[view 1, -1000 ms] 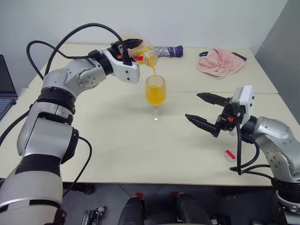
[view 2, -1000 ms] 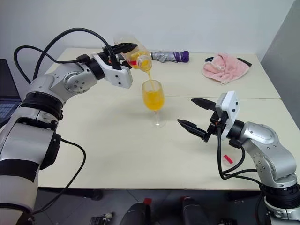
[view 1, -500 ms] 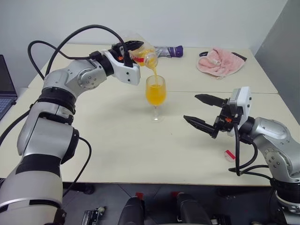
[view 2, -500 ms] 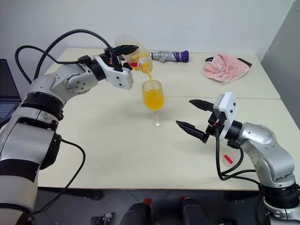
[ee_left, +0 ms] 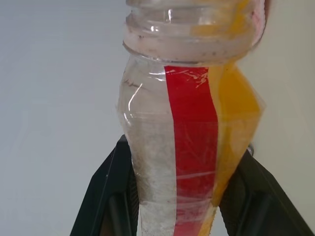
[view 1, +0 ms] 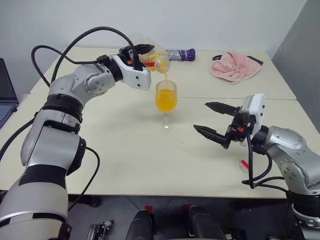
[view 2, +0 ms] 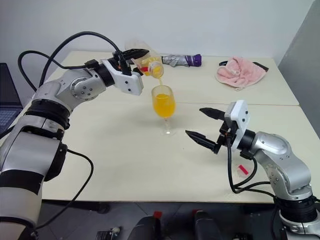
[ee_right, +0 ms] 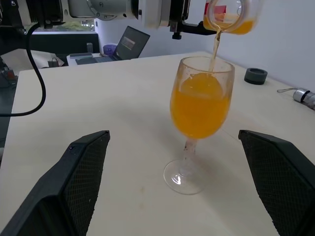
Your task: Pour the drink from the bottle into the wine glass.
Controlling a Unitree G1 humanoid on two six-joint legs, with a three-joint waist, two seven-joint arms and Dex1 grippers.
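Nearest the front edge of the table (view 1: pixel 125 165), toward its right corner, a small red-pink cap (view 1: pixel 244 165) lies flat on the surface. Just behind it the right gripper (view 1: pixel 212 120) hangs above the table with its jaws spread wide and empty, pointing across at the wine glass (view 1: pixel 166 104) and well clear of it. The glass stands upright on its foot near the middle of the table, its bowl well over half full of the drink (view 1: pixel 165 101), an orange-yellow liquid. Above the rim, the left gripper (view 1: pixel 141 52) is clenched around the bottle (view 1: pixel 152 56), which is tipped with its open mouth just over the glass, and a thin stream falls from it into the bowl. In the left wrist view the black fingers (ee_left: pixel 110 196) press both sides of the bottle's body, and only a little juice is left inside. Further back, near the far edge, lie a folded umbrella (view 1: pixel 181 54) and, toward the far right corner, a pink cloth (view 1: pixel 232 66). The main risk, as I judge it, is overfilling: the level is nearing the rim, so tipping further could send juice down the outside. The stream lands near the middle of the glass's opening, but a small wrist roll could put it onto the table, and lowering the bottle could knock the thin-stemmed glass over
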